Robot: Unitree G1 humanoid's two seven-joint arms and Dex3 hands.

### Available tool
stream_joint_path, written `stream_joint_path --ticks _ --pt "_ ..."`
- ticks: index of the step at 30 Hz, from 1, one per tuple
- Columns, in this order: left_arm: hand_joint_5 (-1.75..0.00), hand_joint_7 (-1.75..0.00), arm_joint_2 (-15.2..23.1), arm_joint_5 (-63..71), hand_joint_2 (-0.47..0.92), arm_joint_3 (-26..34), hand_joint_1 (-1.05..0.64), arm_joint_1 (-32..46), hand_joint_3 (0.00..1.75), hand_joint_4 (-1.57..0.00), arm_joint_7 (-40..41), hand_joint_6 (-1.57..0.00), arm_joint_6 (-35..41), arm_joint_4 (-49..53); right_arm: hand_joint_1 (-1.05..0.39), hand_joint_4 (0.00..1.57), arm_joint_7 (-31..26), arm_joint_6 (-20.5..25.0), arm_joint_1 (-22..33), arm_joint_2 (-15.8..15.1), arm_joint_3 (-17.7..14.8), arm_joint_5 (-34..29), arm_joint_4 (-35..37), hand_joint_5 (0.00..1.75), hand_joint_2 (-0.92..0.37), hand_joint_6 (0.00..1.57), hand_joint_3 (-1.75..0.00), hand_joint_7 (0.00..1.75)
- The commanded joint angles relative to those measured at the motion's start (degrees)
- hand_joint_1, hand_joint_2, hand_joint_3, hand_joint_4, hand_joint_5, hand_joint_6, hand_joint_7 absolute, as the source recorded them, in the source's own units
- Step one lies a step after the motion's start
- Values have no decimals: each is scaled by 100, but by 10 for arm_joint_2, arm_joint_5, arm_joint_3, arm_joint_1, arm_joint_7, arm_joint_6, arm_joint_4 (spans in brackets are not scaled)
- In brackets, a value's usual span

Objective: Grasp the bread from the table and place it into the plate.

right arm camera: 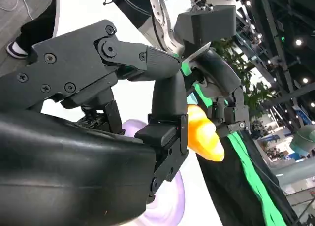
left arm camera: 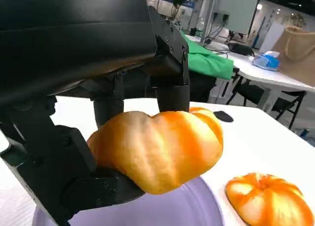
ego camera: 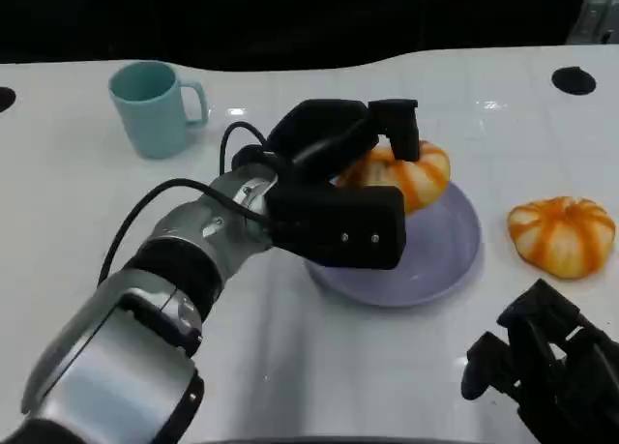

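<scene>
My left hand (ego camera: 334, 188) grips an orange-and-white striped bread (ego camera: 411, 173) just above the lavender plate (ego camera: 426, 260), over its far side. The left wrist view shows that bread (left arm camera: 157, 149) clamped between the black fingers (left arm camera: 172, 95), with the plate's surface (left arm camera: 172, 209) right beneath it. A second striped bread (ego camera: 563, 233) lies on the white table to the right of the plate, also seen as a bun (left arm camera: 268, 204) beside the plate. My right hand (ego camera: 546, 371) hovers low at the near right with its fingers curled and nothing in them. The right wrist view shows the held bread (right arm camera: 202, 135) and part of the plate (right arm camera: 165, 206).
A teal mug (ego camera: 153, 107) stands at the far left of the white table (ego camera: 116, 212). A black round mark (ego camera: 574, 79) sits at the far right. Other tables, chairs and a green cloth (left arm camera: 206, 63) lie beyond the table.
</scene>
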Motion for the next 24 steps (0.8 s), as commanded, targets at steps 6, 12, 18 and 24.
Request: stream_joint_path --ticks 6,12,18,24 --pt "-175 -175 -25 32 59 -35 -18 -10 102 -91 2 -73 34 17 -52 66 -7 -3 7 -4 3 -4 -14 175 -73 51 -61 160" --pt "-175 -175 -44 51 66 -50 -17 -15 79 -89 29 -64 82 22 -52 66 -8 -1 10 -2 5 -1 -17 175 -74 51 -59 158" --pt "-175 -159 -55 45 67 -47 -13 -14 69 -83 36 -64 107 24 -52 65 -3 -7 11 -3 5 -3 -15 175 -76 51 -57 157" --pt "-78 -37 -66 37 88 -43 -19 -14 11 -71 15 -87 142 23 -53 66 -3 -5 11 -5 4 -2 -16 175 -76 53 -55 157"
